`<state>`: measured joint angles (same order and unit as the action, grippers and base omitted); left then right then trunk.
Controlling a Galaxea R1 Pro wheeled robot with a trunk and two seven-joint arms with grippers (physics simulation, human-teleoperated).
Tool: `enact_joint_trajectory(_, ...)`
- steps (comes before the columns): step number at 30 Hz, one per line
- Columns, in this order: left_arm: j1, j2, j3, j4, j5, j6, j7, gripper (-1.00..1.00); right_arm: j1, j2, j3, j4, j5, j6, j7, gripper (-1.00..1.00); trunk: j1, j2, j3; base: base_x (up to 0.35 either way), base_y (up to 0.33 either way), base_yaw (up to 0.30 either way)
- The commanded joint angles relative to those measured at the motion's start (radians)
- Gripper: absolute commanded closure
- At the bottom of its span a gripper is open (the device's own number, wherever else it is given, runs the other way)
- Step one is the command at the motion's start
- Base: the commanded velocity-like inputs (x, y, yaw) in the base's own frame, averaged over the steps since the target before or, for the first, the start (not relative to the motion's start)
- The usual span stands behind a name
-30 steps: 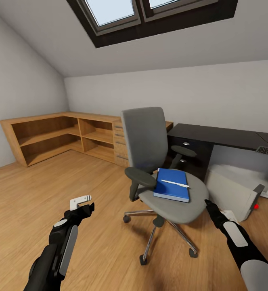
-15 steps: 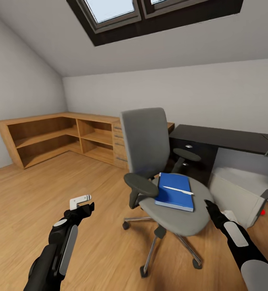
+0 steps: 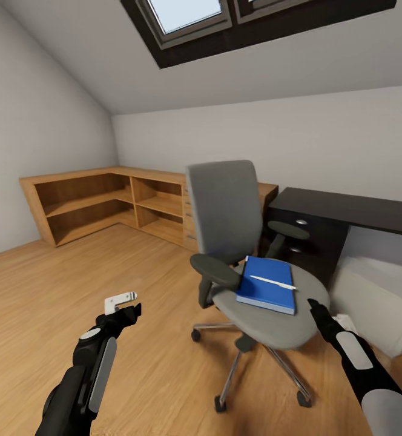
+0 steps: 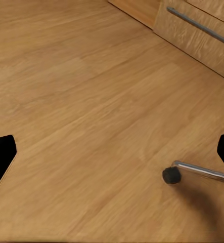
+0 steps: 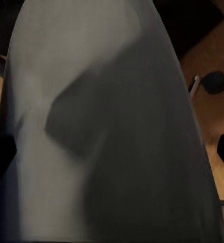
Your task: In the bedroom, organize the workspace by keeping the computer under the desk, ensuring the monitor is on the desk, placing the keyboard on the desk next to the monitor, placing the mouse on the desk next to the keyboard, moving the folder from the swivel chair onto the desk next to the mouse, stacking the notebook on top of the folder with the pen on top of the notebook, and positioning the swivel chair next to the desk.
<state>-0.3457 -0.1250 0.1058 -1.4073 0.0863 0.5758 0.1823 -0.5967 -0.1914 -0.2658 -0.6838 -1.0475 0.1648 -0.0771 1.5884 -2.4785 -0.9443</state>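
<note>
Nearest the robot, the left tool (image 3: 123, 306) hangs over the wooden floor (image 3: 56, 284) with its fingers spread, and the right tool (image 3: 313, 304), also spread, sits just beside the swivel chair (image 3: 243, 242) seat's edge. On that seat lies a blue folder (image 3: 267, 292) with the pen (image 3: 272, 282) on top. Behind stands the black table (image 3: 346, 209), the computer (image 3: 376, 303) tilted beneath its edge.

Attic home office: skylight (image 3: 192, 13), desk (image 3: 352, 210)

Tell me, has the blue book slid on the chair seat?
No. The blue book lies at the same spot on the swivel chair seat; only the camera shifted.
</note>
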Motion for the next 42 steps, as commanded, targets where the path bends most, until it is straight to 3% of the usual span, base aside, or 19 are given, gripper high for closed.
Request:
enact_joint_trajectory(1, -0.001, -0.001, 0.0, -0.001, 0.01, 0.004, 0.006, -1.0, 0.001, 0.001, 0.004, 0.0, -0.016, 0.005, -0.006, -1.0, 0.0, 0.0, -0.002, 0.0, 0.0, 0.258)
enact_joint_trajectory(7, -0.001, -0.001, 0.0, 0.0, 0.01, 0.004, 0.006, -1.0, 0.001, 0.001, 0.004, 0.0, -0.015, 0.004, -0.006, -1.0, 0.0, 0.0, -0.004, 0.0, 0.0, 0.234)
enact_joint_trajectory(19, -0.001, -0.001, 0.0, 0.001, 0.01, 0.004, 0.006, -1.0, 0.002, 0.001, 0.004, 0.001, -0.015, 0.003, -0.006, -1.0, 0.0, 0.0, -0.004, -0.009, -0.004, 0.014)
enact_joint_trajectory(34, -0.001, -0.001, 0.0, 0.001, 0.01, 0.004, 0.006, -1.0, 0.002, 0.002, 0.006, 0.003, -0.014, 0.001, -0.008, -1.0, 0.0, 0.0, -0.004, -0.244, -0.132, 0.0)
enact_joint_trajectory(42, -0.001, -0.003, 0.0, -0.008, 0.013, 0.003, 0.007, -1.0, 0.002, 0.004, 0.007, 0.004, -0.014, 0.006, -0.008, -1.0, 0.0, 0.0, -0.004, -0.065, -0.04, 0.0)
